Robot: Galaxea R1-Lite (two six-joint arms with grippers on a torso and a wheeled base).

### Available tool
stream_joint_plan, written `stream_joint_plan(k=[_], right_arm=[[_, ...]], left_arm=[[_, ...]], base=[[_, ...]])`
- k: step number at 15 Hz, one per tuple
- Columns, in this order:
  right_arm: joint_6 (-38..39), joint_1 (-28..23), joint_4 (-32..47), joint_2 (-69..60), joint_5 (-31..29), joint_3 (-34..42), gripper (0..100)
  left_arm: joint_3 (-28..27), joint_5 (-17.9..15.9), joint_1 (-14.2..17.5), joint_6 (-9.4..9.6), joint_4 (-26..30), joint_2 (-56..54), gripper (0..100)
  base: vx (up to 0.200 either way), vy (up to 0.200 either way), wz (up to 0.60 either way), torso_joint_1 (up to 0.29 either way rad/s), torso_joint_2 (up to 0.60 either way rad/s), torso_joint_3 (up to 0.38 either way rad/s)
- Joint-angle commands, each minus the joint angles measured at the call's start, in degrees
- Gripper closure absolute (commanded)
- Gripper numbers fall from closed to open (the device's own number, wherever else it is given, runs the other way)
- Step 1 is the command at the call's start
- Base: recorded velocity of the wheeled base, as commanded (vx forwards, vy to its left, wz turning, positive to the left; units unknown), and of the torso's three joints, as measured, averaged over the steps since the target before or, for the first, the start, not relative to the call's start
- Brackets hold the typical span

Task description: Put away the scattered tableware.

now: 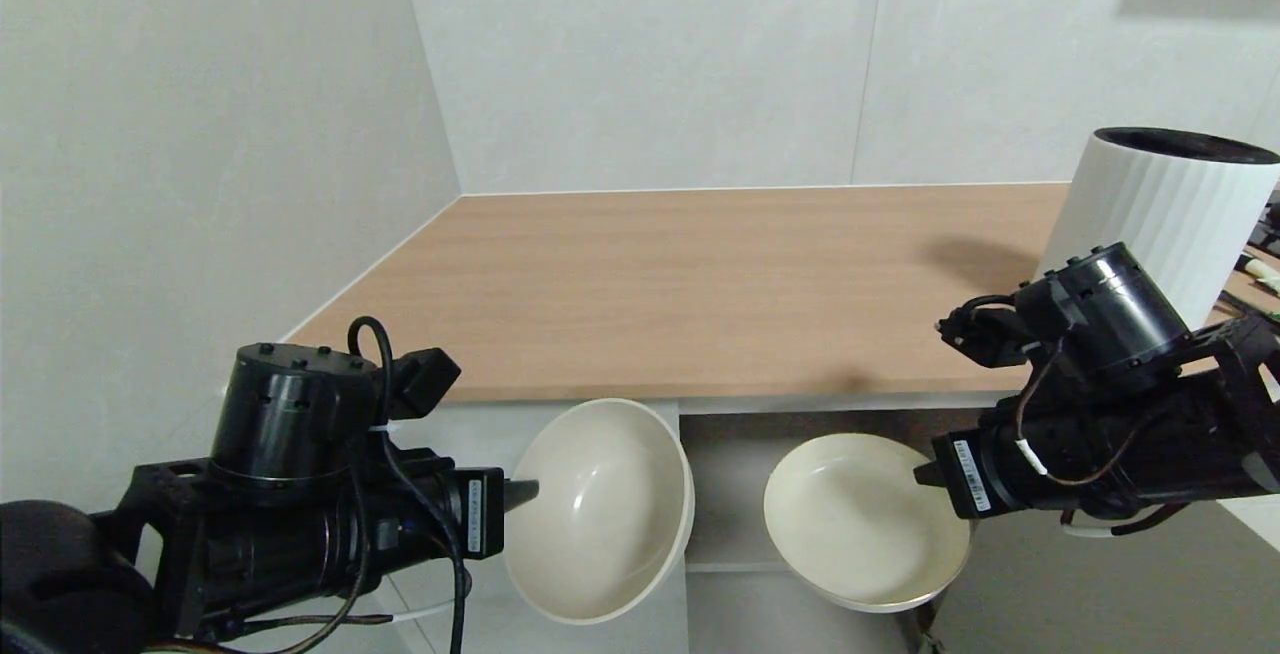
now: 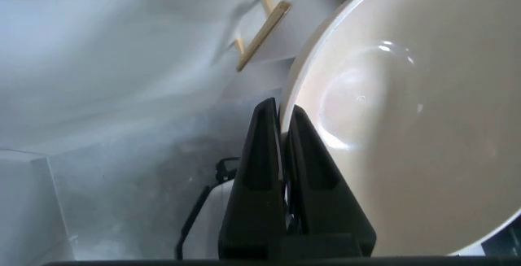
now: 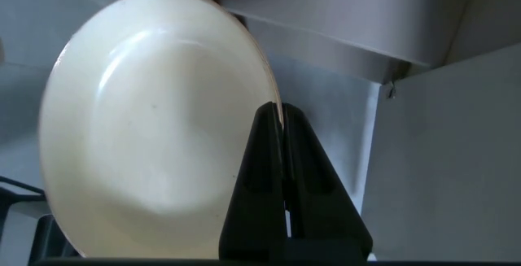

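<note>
White tiled walls [image 1: 650, 54] meet in a corner behind a long wooden countertop [image 1: 700, 284]; at its right end a tall ribbed white container [image 1: 1160, 214] stands upright, its open top dark.

Both dishes hang in front of the counter's near edge and lower than it, the bowl before a pale cabinet front, the plate before the open cabinet.

The left gripper [image 1: 520, 494] is clamped on the rim of a deep cream bowl [image 1: 610, 514]; in the left wrist view its two black fingers [image 2: 262, 144] pinch the thin edge between them, one on the inner wall and one on the outer. The bowl is tipped on its side, so its hollow faces up toward the head camera and toward the robot's left.

The right gripper [image 1: 925, 476] grips the rim of a shallow cream plate [image 1: 860, 524] in the same way, its jaws closed tight on the edge; the plate is tilted, with its face turned up.

Bowl and plate hang side by side, near each other but not touching, the bowl on the robot's left and the plate on its right.

Beyond the bowl, the left wrist view shows a gold-coloured handle [image 2: 260, 32] fixed to a white cabinet door.
</note>
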Motion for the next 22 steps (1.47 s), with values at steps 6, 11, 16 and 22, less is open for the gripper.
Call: stream_joint_plan(k=[6, 11, 16, 22], right_arm=[[0.0, 0.1, 0.0, 0.9, -0.1, 0.0, 100], [0.0, 0.1, 0.0, 1.2, 0.0, 0.0, 100], [0.0, 0.1, 0.0, 1.9, -0.1, 0.1, 100], [-0.1, 2.2, 0.1, 7.9, -0.5, 0.1, 100]], left_arm=[[0.0, -0.1, 0.0, -0.01, 0.0, 0.3, 100], [0.0, -0.1, 0.0, -0.01, 0.0, 0.3, 100], [0.0, -0.1, 0.0, -0.01, 0.0, 0.3, 100], [0.0, 0.0, 0.0, -0.01, 0.0, 0.3, 100]], base=[[0.000, 0.000, 0.00, -0.182, 0.47, 0.292], [0.000, 0.000, 0.00, -0.148, 0.46, 0.305], [0.000, 0.000, 0.00, -0.057, 0.23, 0.155], [0.000, 0.000, 0.00, 0.000, 0.00, 0.000]])
